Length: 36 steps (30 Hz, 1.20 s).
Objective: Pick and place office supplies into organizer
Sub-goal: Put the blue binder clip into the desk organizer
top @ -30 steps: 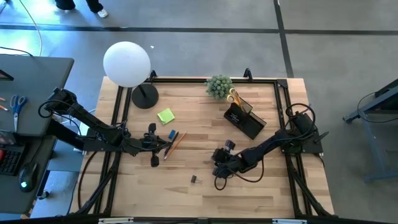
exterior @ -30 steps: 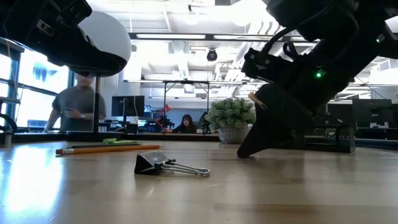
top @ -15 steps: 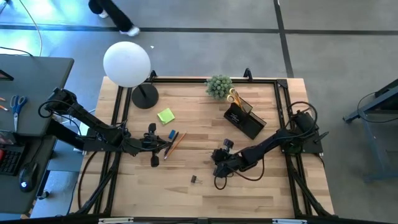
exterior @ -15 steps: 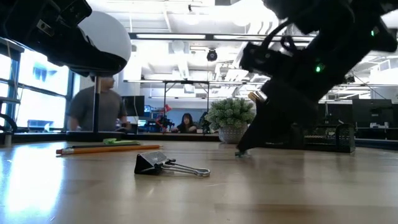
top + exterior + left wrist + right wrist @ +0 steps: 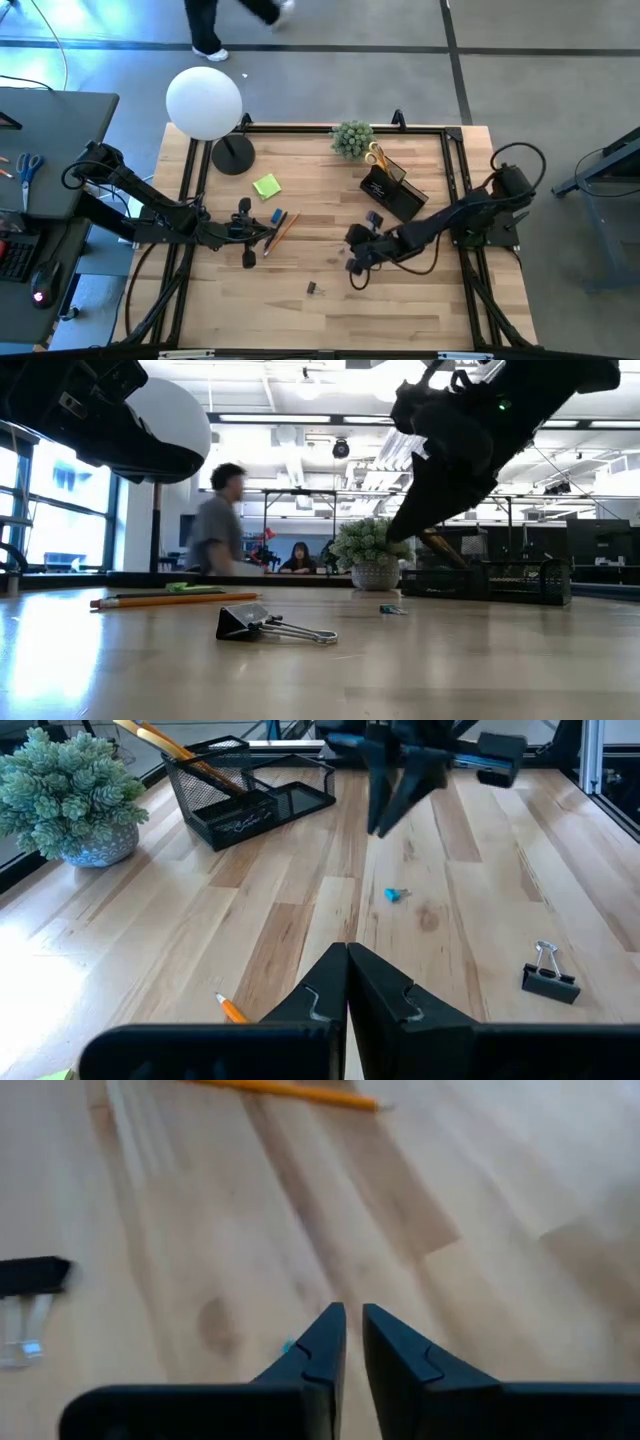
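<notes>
Blue pin [image 5: 394, 895] on wood — right end effector [image 5: 352, 1342] above, empty.

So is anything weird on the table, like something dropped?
Yes, one thing. A tiny blue piece lies alone on the bare table, away from the organizer. The right hand hangs above it, with only a thin gap between its fingers and nothing in it.

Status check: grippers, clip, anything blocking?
Right gripper nearly shut, empty, raised. Small blue piece on table below. Binder clip untouched. Left gripper shut, waiting.
</notes>
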Each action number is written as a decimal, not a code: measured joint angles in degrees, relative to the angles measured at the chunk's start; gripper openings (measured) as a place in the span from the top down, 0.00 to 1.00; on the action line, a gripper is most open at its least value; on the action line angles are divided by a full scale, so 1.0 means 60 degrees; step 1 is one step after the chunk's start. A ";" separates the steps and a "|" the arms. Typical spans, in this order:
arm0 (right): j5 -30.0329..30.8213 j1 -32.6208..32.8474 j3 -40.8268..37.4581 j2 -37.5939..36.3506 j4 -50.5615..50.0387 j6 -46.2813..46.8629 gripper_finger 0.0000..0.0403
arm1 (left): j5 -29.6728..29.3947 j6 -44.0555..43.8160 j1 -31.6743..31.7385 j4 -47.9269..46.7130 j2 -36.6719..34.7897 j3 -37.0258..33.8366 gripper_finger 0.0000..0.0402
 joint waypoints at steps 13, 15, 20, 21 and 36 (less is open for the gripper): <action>-0.0435 0.0513 0.0018 0.1932 0.1349 0.0398 0.66 | 0.0000 -0.0015 0.0000 0.0021 0.0000 0.0004 1.00; -0.0291 0.0506 0.0025 0.1928 0.1074 0.0332 0.65 | -0.0004 -0.0015 0.0001 0.0013 0.0000 0.0004 1.00; -0.0163 0.0506 0.0029 0.1871 0.0793 -0.0402 0.67 | -0.0003 -0.0011 -0.0002 0.0002 0.0000 0.0004 1.00; -0.0165 0.0506 0.0033 0.1871 0.0763 -0.0602 0.67 | -0.0001 -0.0011 0.0001 0.0003 0.0000 0.0004 1.00; -0.0648 0.0511 0.0076 0.1796 -0.1041 -0.2407 0.74 | 0.0000 -0.0004 0.0000 -0.0001 0.0000 0.0004 1.00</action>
